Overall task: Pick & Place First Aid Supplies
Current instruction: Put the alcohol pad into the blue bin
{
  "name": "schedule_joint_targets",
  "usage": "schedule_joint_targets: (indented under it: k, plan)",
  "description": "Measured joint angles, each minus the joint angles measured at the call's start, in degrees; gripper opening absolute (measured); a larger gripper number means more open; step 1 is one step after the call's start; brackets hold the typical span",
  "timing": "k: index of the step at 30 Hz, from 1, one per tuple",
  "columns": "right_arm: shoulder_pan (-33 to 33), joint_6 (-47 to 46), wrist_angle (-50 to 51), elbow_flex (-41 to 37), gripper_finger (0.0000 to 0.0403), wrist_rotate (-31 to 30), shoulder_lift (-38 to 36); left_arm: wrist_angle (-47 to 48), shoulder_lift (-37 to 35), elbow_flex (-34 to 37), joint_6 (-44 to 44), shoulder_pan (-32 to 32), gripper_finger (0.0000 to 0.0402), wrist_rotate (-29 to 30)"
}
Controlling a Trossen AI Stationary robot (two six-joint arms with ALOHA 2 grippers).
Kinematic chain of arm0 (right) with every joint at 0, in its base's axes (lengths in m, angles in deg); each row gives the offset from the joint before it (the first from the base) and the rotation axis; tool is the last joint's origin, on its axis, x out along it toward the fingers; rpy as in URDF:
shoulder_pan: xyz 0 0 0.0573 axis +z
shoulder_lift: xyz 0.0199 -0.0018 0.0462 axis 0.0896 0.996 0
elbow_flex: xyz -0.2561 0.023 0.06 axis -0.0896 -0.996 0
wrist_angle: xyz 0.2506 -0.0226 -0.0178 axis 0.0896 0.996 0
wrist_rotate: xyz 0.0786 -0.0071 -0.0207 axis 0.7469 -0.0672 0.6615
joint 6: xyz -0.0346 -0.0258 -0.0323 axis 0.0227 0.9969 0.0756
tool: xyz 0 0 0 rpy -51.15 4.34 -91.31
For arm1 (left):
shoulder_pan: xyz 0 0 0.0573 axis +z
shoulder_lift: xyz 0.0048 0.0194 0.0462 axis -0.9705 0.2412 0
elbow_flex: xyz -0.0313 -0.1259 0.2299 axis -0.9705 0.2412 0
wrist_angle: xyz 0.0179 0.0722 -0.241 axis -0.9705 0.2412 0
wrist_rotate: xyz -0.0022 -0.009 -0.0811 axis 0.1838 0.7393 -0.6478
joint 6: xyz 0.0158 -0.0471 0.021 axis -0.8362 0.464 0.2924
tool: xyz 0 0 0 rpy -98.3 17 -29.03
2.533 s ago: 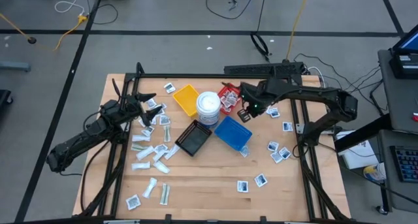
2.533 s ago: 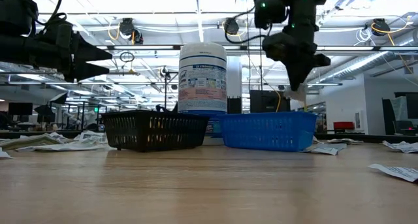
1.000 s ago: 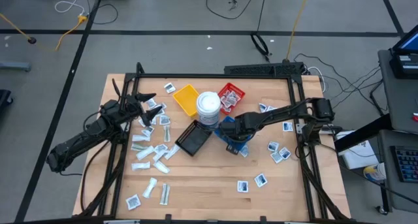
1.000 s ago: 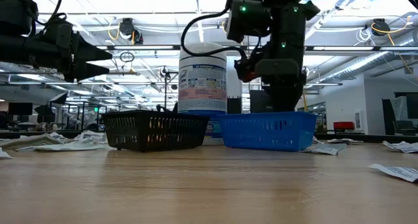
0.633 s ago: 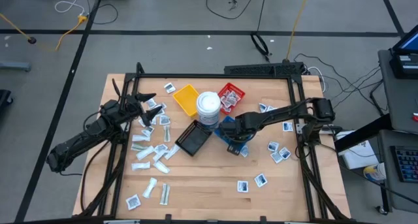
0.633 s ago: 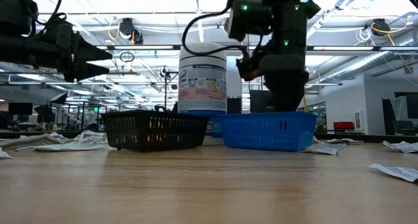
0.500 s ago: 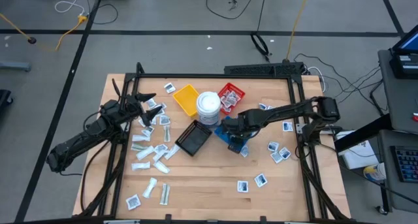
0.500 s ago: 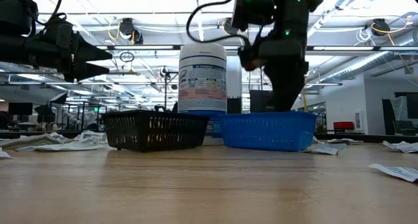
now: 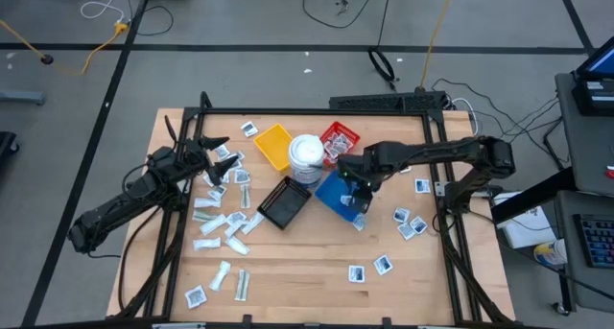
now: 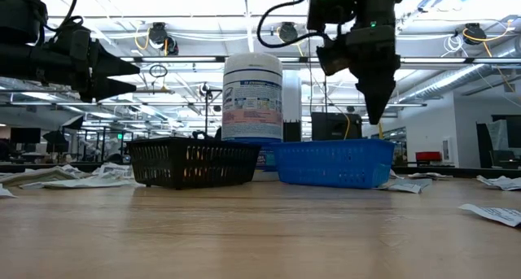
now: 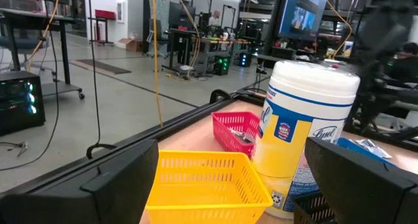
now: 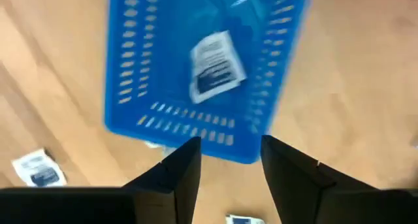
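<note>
My right gripper (image 10: 376,115) hangs open above the blue tray (image 9: 333,192), fingers pointing down, nothing between them. One white first aid packet (image 12: 214,66) with dark print lies flat on the blue tray's floor. More first aid supplies lie scattered on the wood at the left (image 9: 217,223) and the right (image 9: 411,223), and some lie in the red tray (image 9: 338,142). My left gripper (image 9: 217,149) waits open and level over the table's left side, facing the yellow tray (image 11: 199,178).
A round white tub (image 9: 307,156) stands between the yellow tray (image 9: 273,145) and the red tray, just behind the blue one. A black tray (image 9: 285,202) lies left of the blue tray. The table's near middle shows bare wood.
My right gripper has risen out of the blue tray and now hangs just above its rim, shifted a little toward the table's far right. The trays and the tub have stayed where they were.
</note>
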Motion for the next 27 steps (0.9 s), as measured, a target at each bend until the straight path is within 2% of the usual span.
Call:
schedule_joint_targets:
  k: [13,23,27]
  plan:
    - [-15.7,-0.2,2.8,0.0,0.0131,-0.5,-0.1,0.0,0.0,0.0,0.0,0.0,0.0392,0.0]
    - [-26.3,2.6,2.8,0.0,0.013,-0.5,-0.1,0.0,0.0,0.0,0.0,0.0,0.0392,0.0]
    - [-29.6,3.0,3.3,0.0,0.013,-2.8,-0.1,0.0,0.0,0.0,0.0,0.0,0.0392,0.0]
